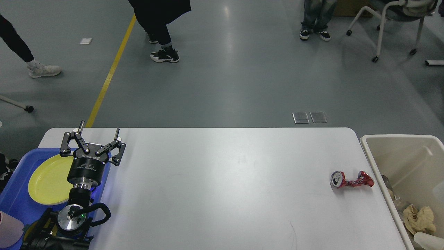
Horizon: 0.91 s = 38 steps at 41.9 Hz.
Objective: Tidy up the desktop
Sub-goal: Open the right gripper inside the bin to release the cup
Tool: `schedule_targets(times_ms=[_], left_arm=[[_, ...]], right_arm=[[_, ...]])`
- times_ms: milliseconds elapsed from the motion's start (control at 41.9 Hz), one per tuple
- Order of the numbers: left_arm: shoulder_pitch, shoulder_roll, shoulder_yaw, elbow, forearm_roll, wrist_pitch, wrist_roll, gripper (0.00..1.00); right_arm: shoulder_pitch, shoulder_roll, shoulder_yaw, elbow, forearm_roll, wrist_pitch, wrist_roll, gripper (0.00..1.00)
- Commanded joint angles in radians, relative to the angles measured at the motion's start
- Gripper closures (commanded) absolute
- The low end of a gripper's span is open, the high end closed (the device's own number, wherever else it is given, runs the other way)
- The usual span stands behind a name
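Standing wide across the lower half of the view, the table (222,180) is a large white slab with rounded corners and a smooth matte top that catches a soft glare. The left pincer (99,136) hovers over its far-left corner, two thin black metal fingers (117,133) spread well apart with nothing between them, mounted on a round black wrist with a polished steel collar. The right pincer is out of sight. Beside the left arm a glossy blue plastic tray (15,194) holds a flat, round yellow-green plate (48,178), partly hidden by the arm. Toward the table's right edge lies a crushed red can (351,180) on its side, its silver round end facing me and its body twisted thin. Just beside that edge stands a beige plastic bin (399,139) with smooth walls, holding crumpled tan paper (418,218).
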Motion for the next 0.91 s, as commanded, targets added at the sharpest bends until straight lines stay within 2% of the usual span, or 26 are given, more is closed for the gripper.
schedule_targets(times_ms=[0, 24, 167, 334, 406, 525, 836, 860, 884], left_arm=[[0.000, 0.000, 0.000, 0.000, 0.000, 0.000, 0.000, 0.04], [0.000, 0.000, 0.000, 0.000, 0.000, 0.000, 0.000, 0.04], [0.000, 0.000, 0.000, 0.000, 0.000, 0.000, 0.000, 0.04], [0.000, 0.000, 0.000, 0.001, 0.000, 0.000, 0.000, 0.04], [0.000, 0.000, 0.000, 0.000, 0.000, 0.000, -0.001, 0.04], [0.000, 0.000, 0.000, 0.000, 0.000, 0.000, -0.001, 0.04], [0.000, 0.000, 0.000, 0.000, 0.000, 0.000, 0.000, 0.04], [0.000, 0.000, 0.000, 0.000, 0.000, 0.000, -0.001, 0.04], [0.000, 0.000, 0.000, 0.000, 0.000, 0.000, -0.001, 0.04]], right_arm=[[-0.270, 0.003, 0.189, -0.191, 0.000, -0.014, 0.002, 1.00], [-0.349, 0.021, 0.259, -0.258, 0.000, -0.014, 0.004, 1.00], [-0.603, 0.123, 0.408, -0.506, 0.000, -0.016, 0.004, 1.00], [-0.827, 0.302, 0.477, -0.851, 0.006, -0.016, 0.004, 1.00], [-0.887, 0.360, 0.476, -0.954, 0.014, -0.016, 0.002, 1.00], [-0.913, 0.414, 0.463, -1.015, 0.015, -0.025, -0.005, 1.00], [-0.935, 0.422, 0.460, -1.020, 0.014, -0.054, -0.008, 1.00], [-0.935, 0.419, 0.462, -1.020, 0.014, -0.059, -0.008, 0.90], [-0.933, 0.417, 0.470, -1.020, 0.015, -0.078, -0.007, 0.52]])
